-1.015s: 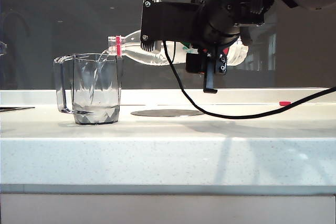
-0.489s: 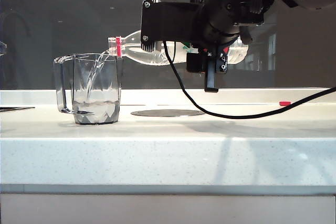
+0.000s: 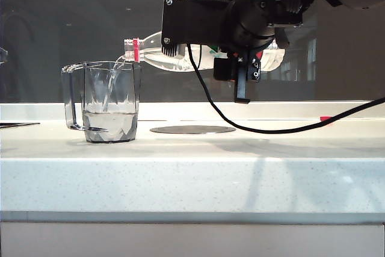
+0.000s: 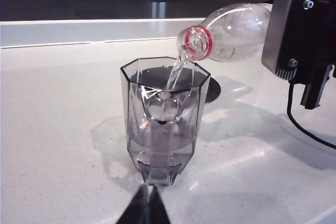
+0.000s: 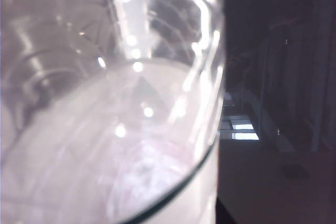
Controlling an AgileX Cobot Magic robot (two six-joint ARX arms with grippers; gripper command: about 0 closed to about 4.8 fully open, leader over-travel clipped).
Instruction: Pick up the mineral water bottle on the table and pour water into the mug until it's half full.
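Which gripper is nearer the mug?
Left. The left gripper, shut, sits just before the mug; the right gripper holds the mineral water bottle above, off to the side.

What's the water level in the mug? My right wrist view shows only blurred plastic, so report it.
Observer: In the exterior view the water sits below the halfway mark of the mug.
Operator: Tell me whether it's pouring.
Observer: Yes. A thin stream runs into the mug from the mouth of the mineral water bottle, which the right gripper holds nearly level above the rim.
Operator: Give me the left gripper.
Observer: The left gripper is shut, short of the mug and holding nothing.
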